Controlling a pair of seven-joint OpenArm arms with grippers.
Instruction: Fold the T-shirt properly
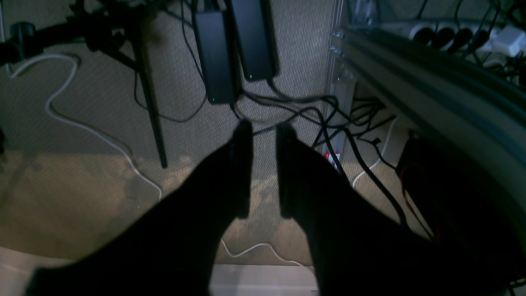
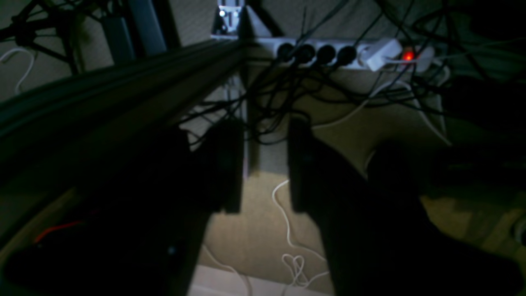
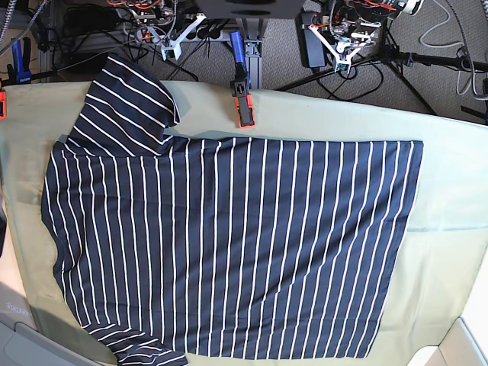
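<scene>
T-shirt (image 3: pixel 229 244) spread flat, unfolded, on pale green cloth (image 3: pixel 450 191) over worktop, collar end toward base view's left, one sleeve angled up past orange clamp (image 3: pixel 244 107), likely pinning the cloth. Left hand (image 1: pixel 263 168) and right hand (image 2: pixel 263 164) parked off the worktop's far edge, over floor cables. Both released, gap between fingers, grasping nothing; folding apparently not begun.

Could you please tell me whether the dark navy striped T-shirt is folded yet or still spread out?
Spread out. The dark navy white-striped T-shirt lies flat in one layer across the pale green cloth, both sleeves extended, no fold made.
</scene>
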